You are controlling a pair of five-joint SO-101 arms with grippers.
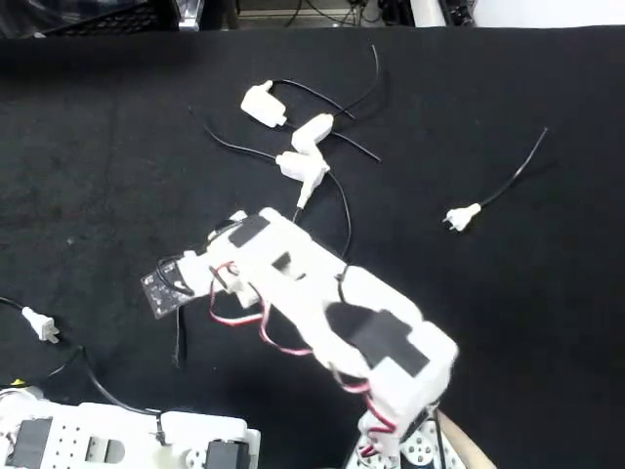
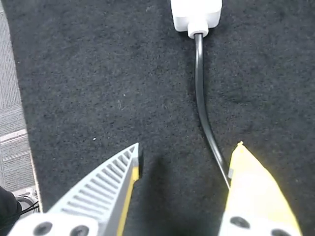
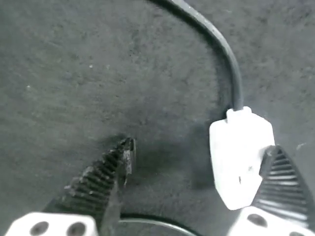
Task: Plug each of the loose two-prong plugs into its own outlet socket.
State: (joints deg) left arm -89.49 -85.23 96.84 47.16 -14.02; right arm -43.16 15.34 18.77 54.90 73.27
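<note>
In the right wrist view a white outlet socket point(image 3: 241, 160) lies on the black mat between the fingers of my open right gripper point(image 3: 201, 146), resting against one black ridged finger point(image 3: 283, 172). Its black cable point(image 3: 224, 46) curves away. My open left gripper point(image 2: 188, 147) hovers over the mat with a white plug point(image 2: 196, 14) ahead of it, and that plug's black cable point(image 2: 203, 105) runs back beside the yellow finger point(image 2: 251, 182). From above, this plug point(image 1: 39, 323) lies at the left edge. A second plug point(image 1: 462, 217) lies at the right.
Three white outlet sockets point(image 1: 264, 103), point(image 1: 312, 132), point(image 1: 301, 166) with black cables sit at the upper middle of the table. The right arm point(image 1: 312, 293) stretches across the centre from the front. The left arm point(image 1: 107, 440) rests at the front left corner.
</note>
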